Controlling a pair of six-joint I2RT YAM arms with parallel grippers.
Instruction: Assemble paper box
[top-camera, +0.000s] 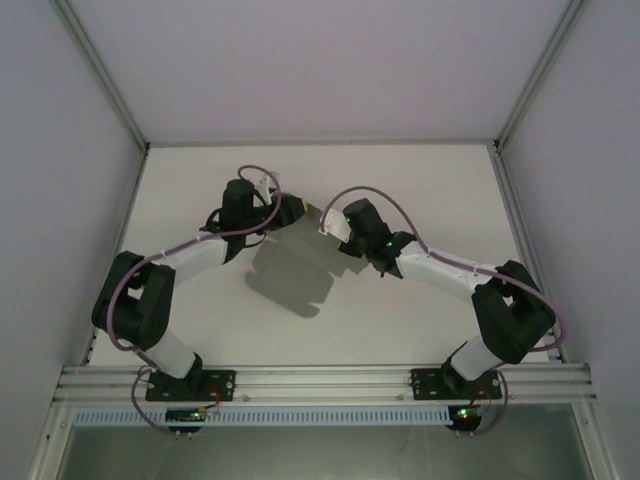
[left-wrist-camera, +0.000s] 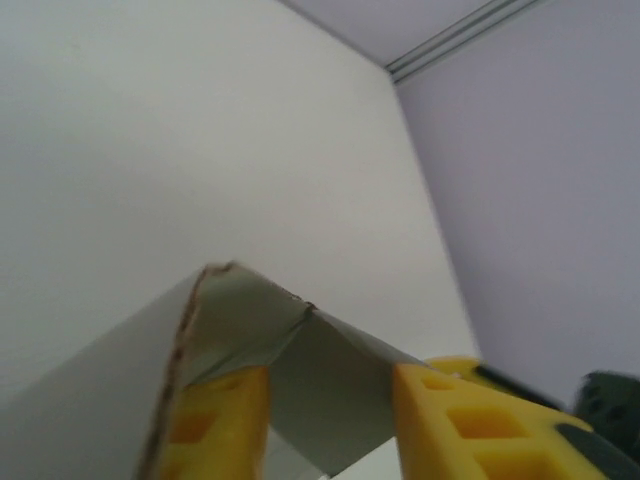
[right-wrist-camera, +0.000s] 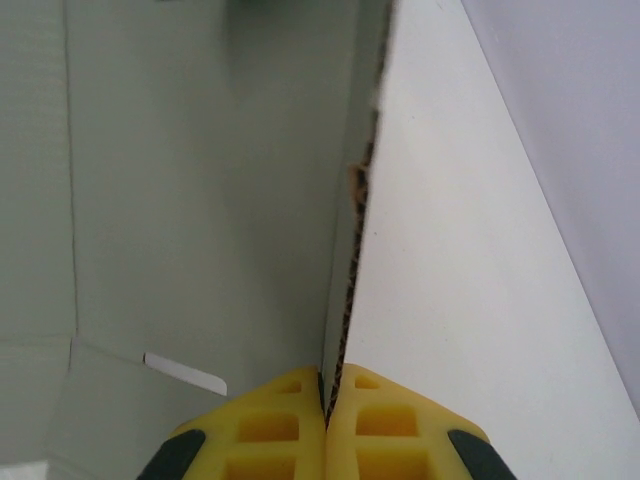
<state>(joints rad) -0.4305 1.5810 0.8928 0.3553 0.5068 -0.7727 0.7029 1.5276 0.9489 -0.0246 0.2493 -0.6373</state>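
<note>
Where the right fingers (right-wrist-camera: 300, 402) meet at the bottom centre of the right wrist view, they are pressed tight together on a raw cut edge of the paper box (right-wrist-camera: 200, 180). The thin grey card runs straight up the frame from between them, with a creased panel spread out to their left. At the bottom of the left wrist view the left fingers (left-wrist-camera: 462, 420) stand well apart. A folded flap of the card lies in the gap between them, its peaked corner rising at centre; whether they press on it I cannot tell. From above, the partly folded box sits mid-frame between the two wrists, one of its grey panels extending just below them. Both arms (top-camera: 150, 300) reach in from the lower corners.
</note>
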